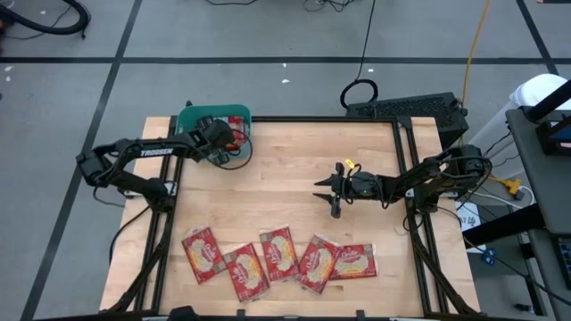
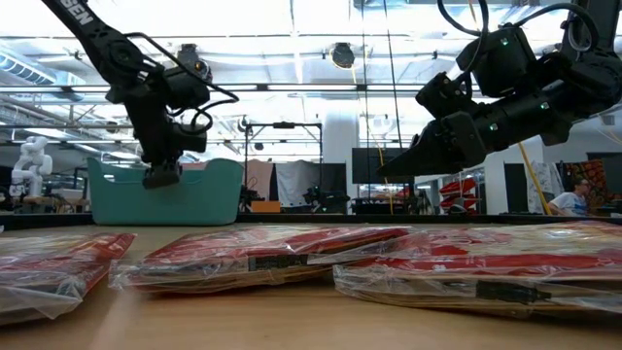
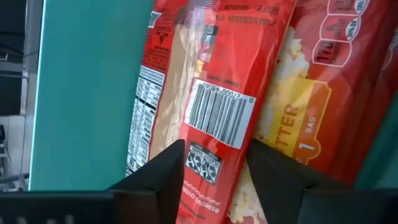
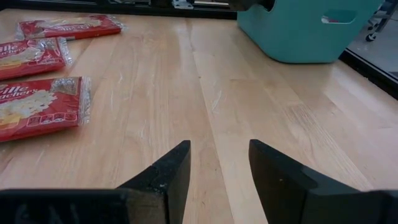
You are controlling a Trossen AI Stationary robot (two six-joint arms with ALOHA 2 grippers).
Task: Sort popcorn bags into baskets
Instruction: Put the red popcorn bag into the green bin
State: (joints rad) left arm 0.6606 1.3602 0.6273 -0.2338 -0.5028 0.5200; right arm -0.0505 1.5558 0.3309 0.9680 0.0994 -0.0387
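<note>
While left gripper point(image 1: 217, 138) hangs over teal bin point(image 1: 189, 117), fingers parted, right gripper point(image 1: 336, 190) hovering mid-table

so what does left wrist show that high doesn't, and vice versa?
Only the left wrist view: print on the popcorn bags in the bin, a barcode between the left tool's open fingers. Only the high view: five bags in a row at the table's near edge, and the right tool open over bare table. Both: the teal bin with red bags inside.
</note>
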